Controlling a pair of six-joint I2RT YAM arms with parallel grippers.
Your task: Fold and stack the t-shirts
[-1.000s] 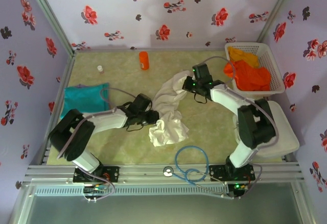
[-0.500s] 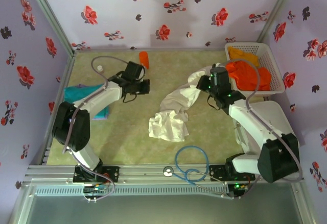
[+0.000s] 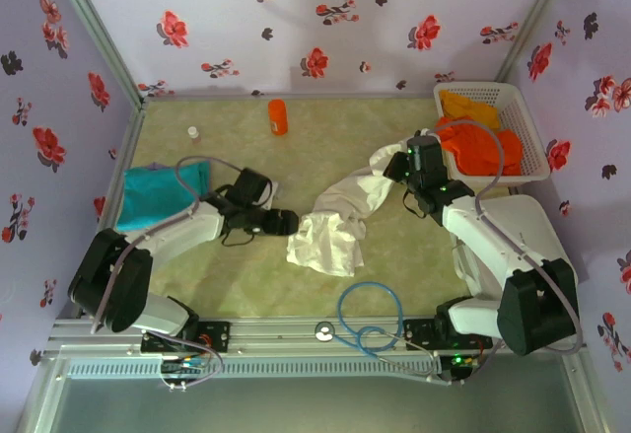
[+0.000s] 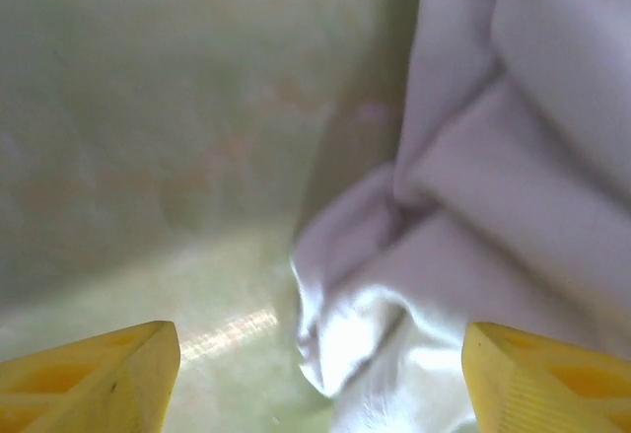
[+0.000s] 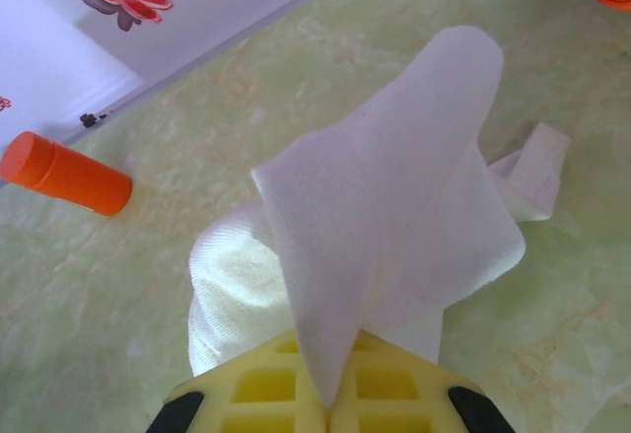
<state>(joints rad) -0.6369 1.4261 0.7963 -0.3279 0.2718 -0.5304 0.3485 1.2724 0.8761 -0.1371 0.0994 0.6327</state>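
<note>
Right gripper (image 5: 330,398), closed on a raised fold of the white t-shirt (image 3: 330,228), which trails rumpled across the middle of the surface (image 3: 237,285); left gripper (image 4: 320,374), fingers spread, just beside its near edge. Likely faults: the thin pinch slipping under tension, or the left gripper catching several bunched layers, leaving the shirt twisted. No brand, label or writing is legible.

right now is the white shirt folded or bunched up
Bunched up: the white shirt lies in a rumpled, twisted heap, one end pinched in the right gripper.
</note>
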